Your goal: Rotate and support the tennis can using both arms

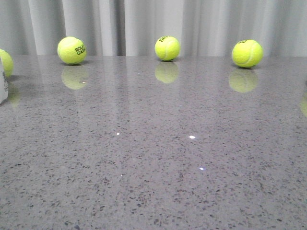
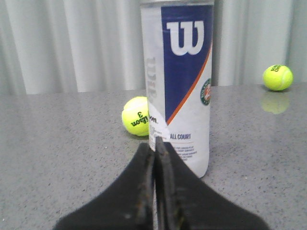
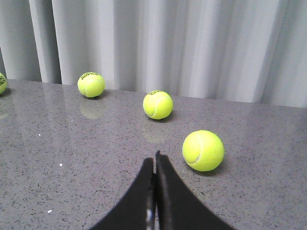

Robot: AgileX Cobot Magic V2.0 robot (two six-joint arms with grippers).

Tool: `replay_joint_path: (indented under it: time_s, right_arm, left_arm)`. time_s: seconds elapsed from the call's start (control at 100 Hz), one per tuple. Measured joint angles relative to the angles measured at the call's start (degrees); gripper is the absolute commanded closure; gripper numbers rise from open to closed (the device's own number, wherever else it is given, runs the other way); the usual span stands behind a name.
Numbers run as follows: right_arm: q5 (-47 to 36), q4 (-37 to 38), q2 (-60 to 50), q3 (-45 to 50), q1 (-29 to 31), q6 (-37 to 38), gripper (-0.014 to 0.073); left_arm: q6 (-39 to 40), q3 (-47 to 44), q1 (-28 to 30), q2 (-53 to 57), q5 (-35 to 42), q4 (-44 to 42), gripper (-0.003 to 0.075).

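On the table [image 1: 153, 158], at its far left edge in your front view, you get just a sliver of the tennis can [image 1: 3, 84], cut off by the frame. Left wrist view shows it properly: tennis can [image 2: 178, 86] standing upright on the table [image 2: 62, 143], navy band w/ white W facing the cam, orange stripe running diagonally, "ALL COURT" text lower down. Its top runs out of frame.

Your left claw [image 2: 155, 143] sits just in front of the can, fingers pressed together w/ only a thin seam between, holding nothing. Whether the tips touch the can you can't tell from this angle. One tennis ball [image 2: 135, 116] lies just beside the can, partly behind it; another ball [image 2: 277, 77] sits well apart from the can, near the curtain [image 2: 72, 43].

Your right claw [image 3: 155, 160] is likewise closed tight and empty, well above the table [image 3: 57, 153]. The can isn't in that view; you see three balls ahead, the closest ball [image 3: 203, 150] near the claw tip, plus a sliver of a fourth at the frame edge.

Front view: three balls in a row along the back edge by the curtain, well away from the can. No arms in that view.
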State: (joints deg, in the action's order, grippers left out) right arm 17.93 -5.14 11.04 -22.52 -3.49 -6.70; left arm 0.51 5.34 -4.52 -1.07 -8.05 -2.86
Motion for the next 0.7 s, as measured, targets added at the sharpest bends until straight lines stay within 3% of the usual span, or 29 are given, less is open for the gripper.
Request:
replay_joint_path:
  time_s: [0.18, 0.7]
  right_arm:
    - [0.00, 0.00, 0.00, 0.00, 0.00, 0.00, 0.0662]
    - [0.00, 0.00, 0.00, 0.00, 0.00, 0.00, 0.0662]
  left_arm:
    - [0.00, -5.16, 0.96, 1.30, 0.92, -0.46, 0.0741]
    - [0.00, -5.14, 0.96, 1.30, 5.41, -1.08, 0.0741]
